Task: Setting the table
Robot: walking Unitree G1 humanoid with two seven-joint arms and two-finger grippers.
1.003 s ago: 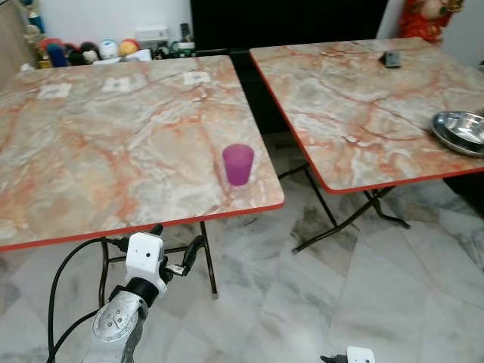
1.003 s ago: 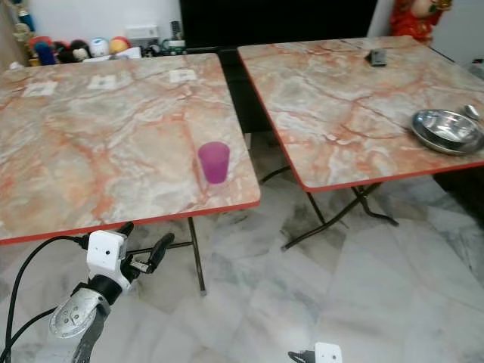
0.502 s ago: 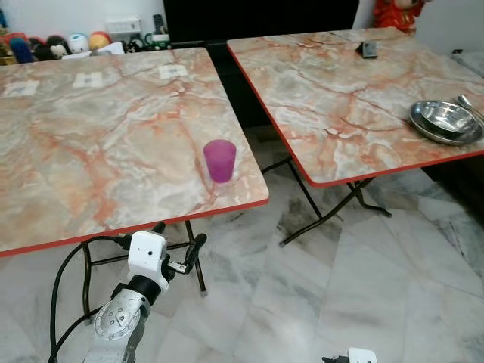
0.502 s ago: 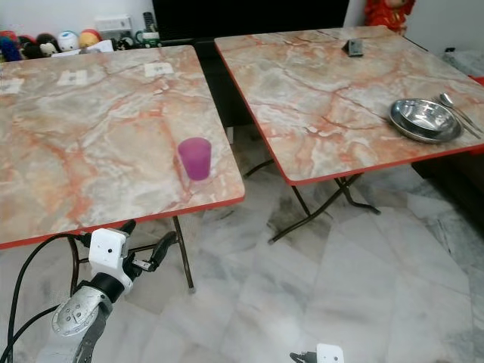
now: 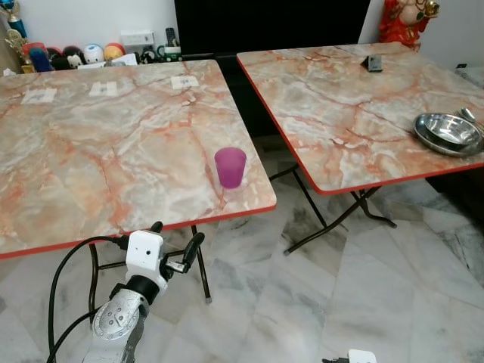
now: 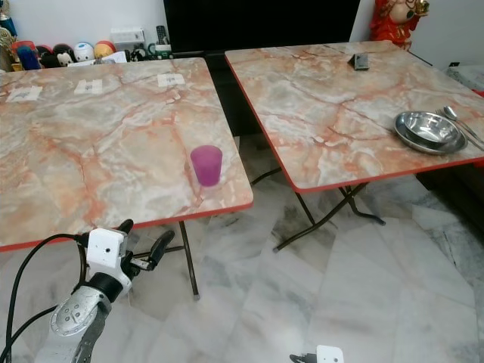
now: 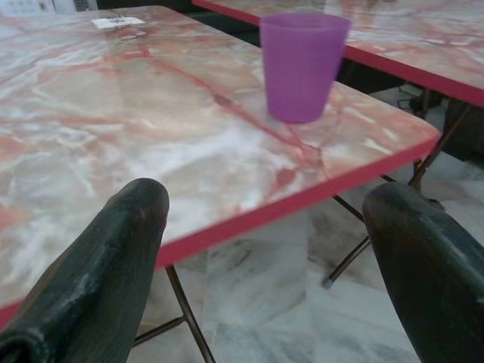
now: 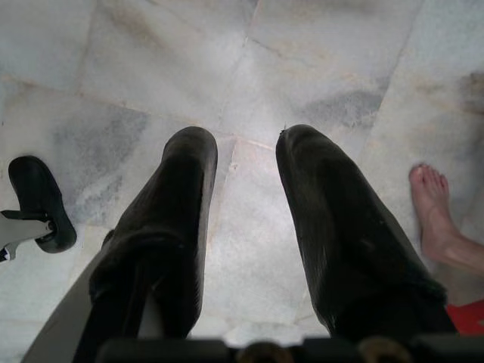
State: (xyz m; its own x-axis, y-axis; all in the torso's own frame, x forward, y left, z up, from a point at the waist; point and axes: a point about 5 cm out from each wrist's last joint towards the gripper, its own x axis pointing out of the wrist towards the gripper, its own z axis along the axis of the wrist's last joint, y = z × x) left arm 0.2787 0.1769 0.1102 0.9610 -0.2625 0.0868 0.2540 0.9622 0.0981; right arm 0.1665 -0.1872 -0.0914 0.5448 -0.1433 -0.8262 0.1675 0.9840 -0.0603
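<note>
Marble floor ran under two folding tables. Low before the left table the left gripper hung with fingers spread and nothing held; the purple cup stood upright near that table's front right corner. A steel bowl sat on the right table. Lifting level with the cup's middle before closing looked wisest. The right gripper pointed floorward, parted and empty.

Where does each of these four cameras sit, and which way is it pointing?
Left eye view: on the head, looking forward and down at two tables; left end effector shows below.
Right eye view: the head's other eye, same scene, shifted slightly.
Left wrist view: on the left wrist, looking along open fingers at the cup.
Right wrist view: on the right wrist, facing the floor between the right end effector fingers; a person's foot nearby.
Shared: cup in eye and left wrist views.
</note>
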